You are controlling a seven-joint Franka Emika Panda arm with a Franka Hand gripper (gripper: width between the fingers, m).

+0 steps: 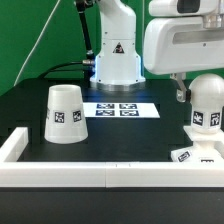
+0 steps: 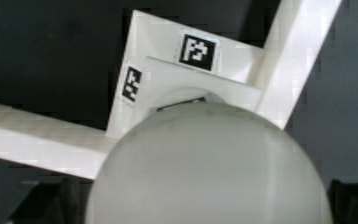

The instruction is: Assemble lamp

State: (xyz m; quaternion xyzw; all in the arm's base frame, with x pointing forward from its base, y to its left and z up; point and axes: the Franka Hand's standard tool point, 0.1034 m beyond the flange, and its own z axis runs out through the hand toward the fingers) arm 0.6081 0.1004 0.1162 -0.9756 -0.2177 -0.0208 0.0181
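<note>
The round white bulb (image 1: 207,102) stands upright on the small flat base (image 1: 189,155) at the exterior view's right, in the corner of the white wall. My gripper (image 1: 190,93) hangs over the bulb with its jaws open, one on each side of the bulb's head. In the wrist view the bulb (image 2: 202,160) fills the near part of the picture. Dark fingertips (image 2: 41,206) show at its sides, with the tagged base (image 2: 179,62) beyond. The tapered shade (image 1: 65,112) stands apart, rim down, toward the exterior view's left.
A low white wall (image 1: 70,173) runs along the front and left of the black table and corners by the base (image 2: 304,60). The marker board (image 1: 122,109) lies mid-table. The white robot pedestal (image 1: 116,62) stands behind it.
</note>
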